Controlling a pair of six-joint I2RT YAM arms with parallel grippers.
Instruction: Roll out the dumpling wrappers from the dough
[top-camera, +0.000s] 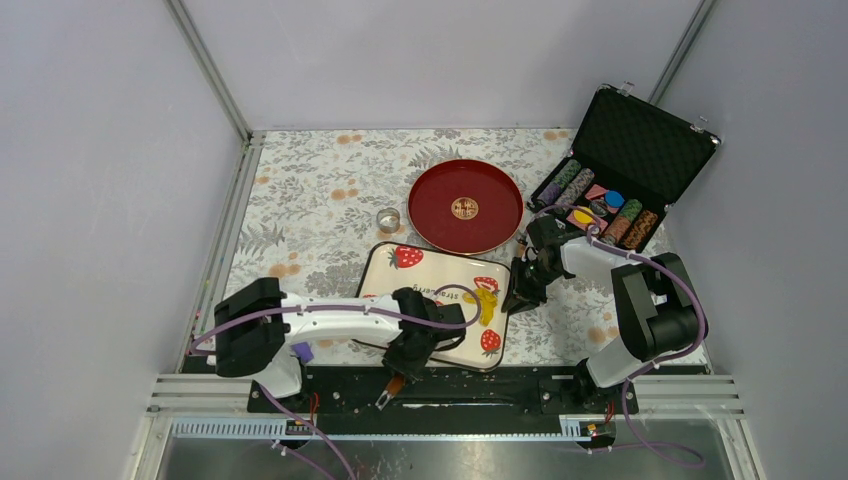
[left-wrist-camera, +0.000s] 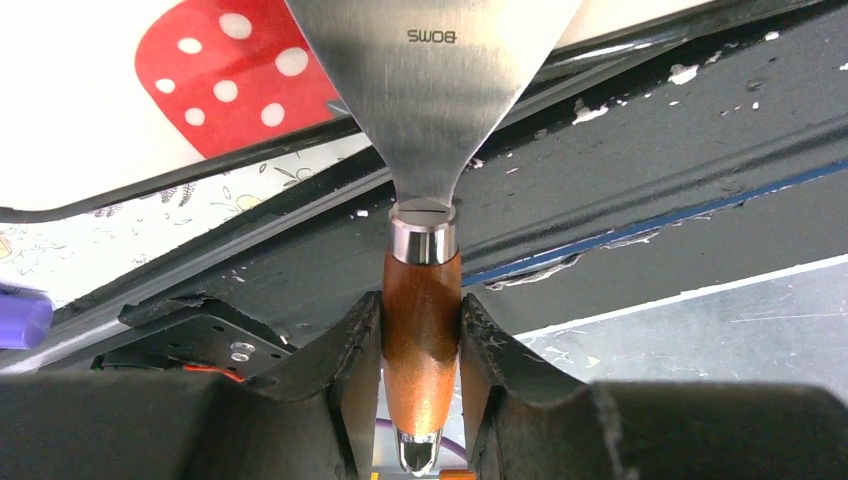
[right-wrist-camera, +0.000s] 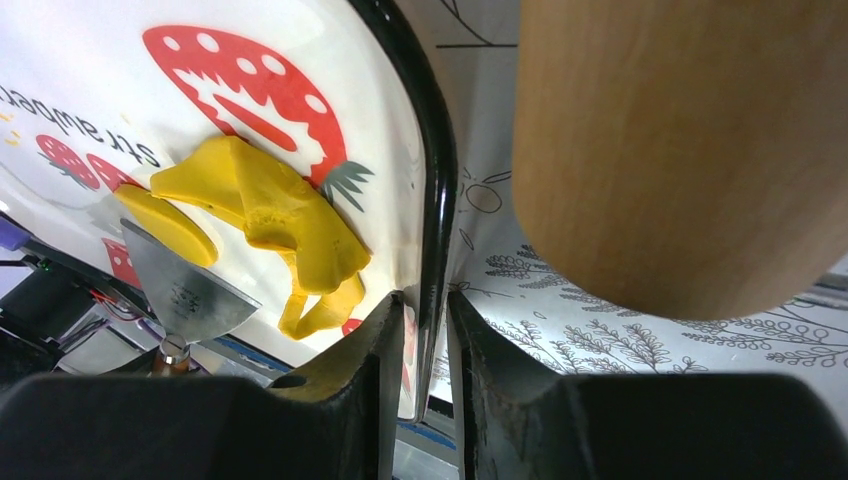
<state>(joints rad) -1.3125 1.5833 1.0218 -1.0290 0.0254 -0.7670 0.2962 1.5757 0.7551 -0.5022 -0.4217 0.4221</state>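
Note:
The dough (right-wrist-camera: 290, 225) is a ragged yellow patch on the strawberry tray (right-wrist-camera: 80, 60), near its right rim; it also shows as the dough (top-camera: 487, 300) from above. A small thick oblong piece of dough lies just left of it. My left gripper (left-wrist-camera: 421, 310) is shut on the wooden handle of a metal scraper (left-wrist-camera: 430, 70). The scraper blade (right-wrist-camera: 185, 290) meets the small piece's near edge. My right gripper (right-wrist-camera: 427, 305) is shut on the tray's black right rim (right-wrist-camera: 435, 200). From above, the left gripper (top-camera: 410, 352) is at the tray's front and the right gripper (top-camera: 522, 290) at its right side.
A wooden rolling pin (right-wrist-camera: 690, 150) lies on the floral cloth right of the tray. A red round plate (top-camera: 465, 207) and a metal ring cutter (top-camera: 388, 219) sit behind the tray. An open poker chip case (top-camera: 620, 170) stands at the back right.

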